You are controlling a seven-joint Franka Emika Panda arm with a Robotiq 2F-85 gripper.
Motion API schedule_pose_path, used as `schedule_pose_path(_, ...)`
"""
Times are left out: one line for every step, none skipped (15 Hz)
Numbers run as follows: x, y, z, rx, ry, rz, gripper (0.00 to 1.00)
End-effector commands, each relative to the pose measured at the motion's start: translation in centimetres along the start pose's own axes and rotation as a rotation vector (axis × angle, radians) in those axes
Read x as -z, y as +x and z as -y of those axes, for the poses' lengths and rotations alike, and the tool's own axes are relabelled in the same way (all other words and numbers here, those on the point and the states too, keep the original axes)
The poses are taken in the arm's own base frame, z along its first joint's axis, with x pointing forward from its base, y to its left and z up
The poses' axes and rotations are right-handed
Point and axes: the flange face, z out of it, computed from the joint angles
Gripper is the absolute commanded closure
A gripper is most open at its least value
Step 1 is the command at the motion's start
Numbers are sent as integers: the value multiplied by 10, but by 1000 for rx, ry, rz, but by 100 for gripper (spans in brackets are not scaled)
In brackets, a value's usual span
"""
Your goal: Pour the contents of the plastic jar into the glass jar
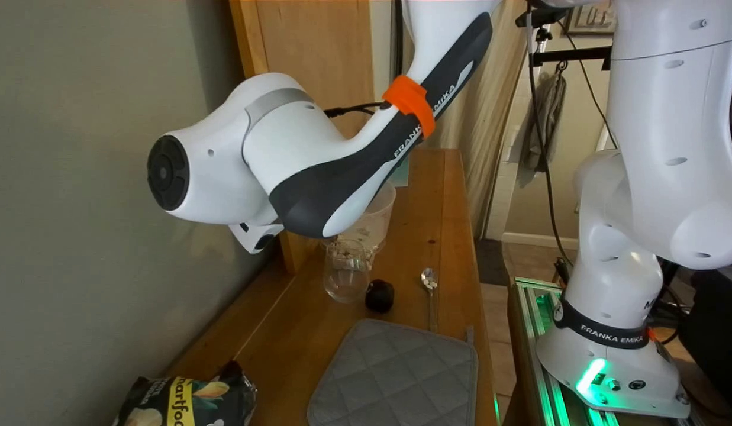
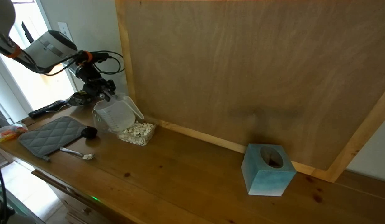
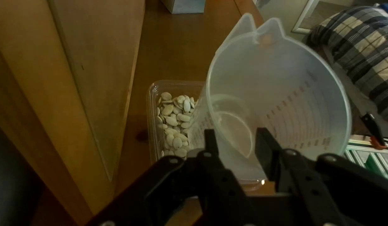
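The plastic jar, a translucent measuring jug (image 2: 116,114) with a handle, also shows in the wrist view (image 3: 284,72); I see no seeds inside it. It overlaps a clear box of white seeds (image 3: 173,122); I cannot tell whether it rests on it. The glass jar looks like a small clear rounded glass (image 1: 346,278), which stands in front of the jug in an exterior view. My gripper (image 3: 237,135) is at the jug's near rim, fingers clearly apart, the rim running between them. It also shows above the jug (image 2: 108,95); the arm hides it in an exterior view.
A black round object (image 1: 379,296) stands beside the glass. A spoon with seeds (image 2: 85,155) and a grey pot holder (image 1: 395,373) lie nearby. A wooden panel (image 2: 242,77) rises behind the jug. A blue tissue box (image 2: 268,174) and a snack bag (image 1: 191,399) stand farther off.
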Motion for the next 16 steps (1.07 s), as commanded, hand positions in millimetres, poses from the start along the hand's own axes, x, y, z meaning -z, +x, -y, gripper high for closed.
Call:
schedule_pose_path(1, 0, 0, 0, 1, 0, 62)
schedule_pose_path(1, 0, 0, 0, 1, 0, 62)
schedule_pose_path(1, 0, 0, 0, 1, 0, 62)
schedule_pose_path(1, 0, 0, 0, 1, 0, 62)
schedule_pose_path(1, 0, 0, 0, 1, 0, 62)
schedule_pose_path(1, 0, 0, 0, 1, 0, 62)
schedule_pose_path(1, 0, 0, 0, 1, 0, 62)
schedule_pose_path(1, 0, 0, 0, 1, 0, 62)
schedule_pose_path(1, 0, 0, 0, 1, 0, 87)
schedule_pose_path(0, 0, 0, 3, 1, -6, 89)
schedule_pose_path(0, -1, 1, -2, 3, -6, 95)
schedule_pose_path(0, -2, 1, -6, 1, -5, 100)
schedule_pose_path(-1, -3, 1, -8, 1, -6, 100)
schedule_pose_path(-1, -4, 1, -10, 1, -5, 100)
schedule_pose_path(-2, -5, 1, -12, 2, -5, 100)
schedule_pose_path(-3, -5, 1, -11, 4, -4, 99)
